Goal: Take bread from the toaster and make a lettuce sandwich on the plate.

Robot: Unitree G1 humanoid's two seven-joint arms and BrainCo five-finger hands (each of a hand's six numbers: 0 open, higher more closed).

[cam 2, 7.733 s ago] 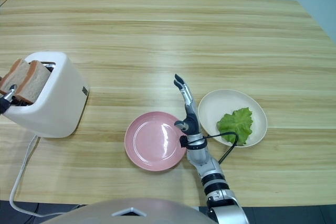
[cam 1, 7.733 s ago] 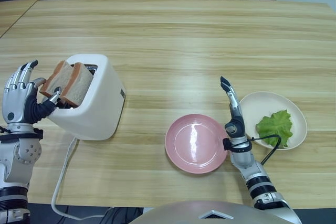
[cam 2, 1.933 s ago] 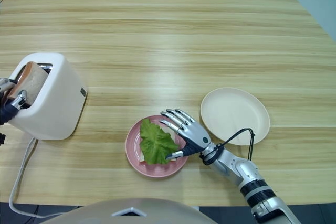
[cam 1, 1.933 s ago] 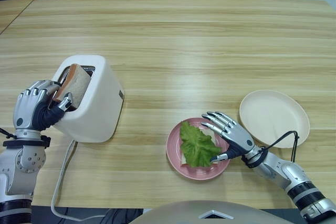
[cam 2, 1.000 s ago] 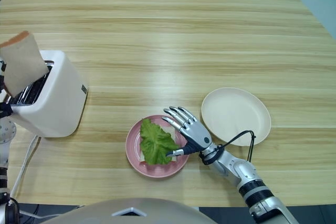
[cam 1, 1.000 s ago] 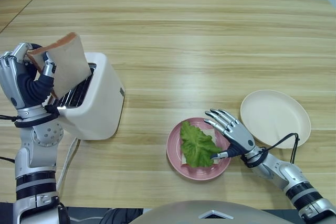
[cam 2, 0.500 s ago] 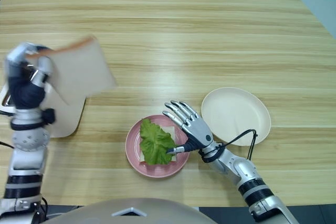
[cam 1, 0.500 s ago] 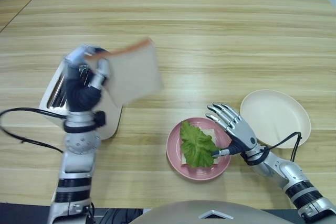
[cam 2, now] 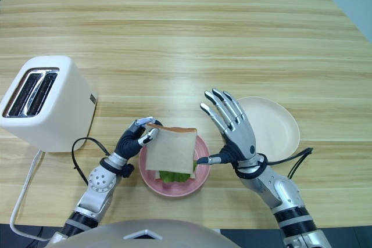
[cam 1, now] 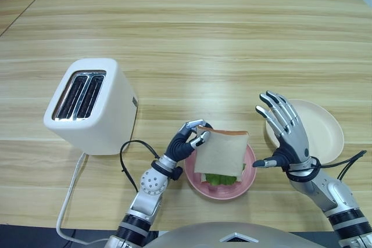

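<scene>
Left hand (cam 1: 187, 142) is pinching the far left corner of the bread slice (cam 1: 221, 154), fingers curled onto it, and is laying it flat over the pink plate (cam 1: 192, 182). Right hand (cam 1: 285, 132) is hovering with fingers spread and nothing in it, raised between the pink plate and the cream plate (cam 1: 322, 135).

Around them the table (cam 1: 203, 39) is offering wide bare wood on the far side. The toaster (cam 1: 93, 105) is sitting well to the left with both slots showing no bread, its cord (cam 1: 70, 193) trailing toward the near edge. The cream plate is lying just beside the pink one, to its right. Lettuce (cam 1: 216, 179) is peeking out under the slice's near edge.

By my reading, the closing step is under way: the top slice is going onto the lettuce. What is coming next looks like keeping the left hand at the corner and bringing the right hand over to press on the bread, without dragging the slice askew. The pink plate is lying close to the near table edge, so a nudge that way is worth avoiding.
</scene>
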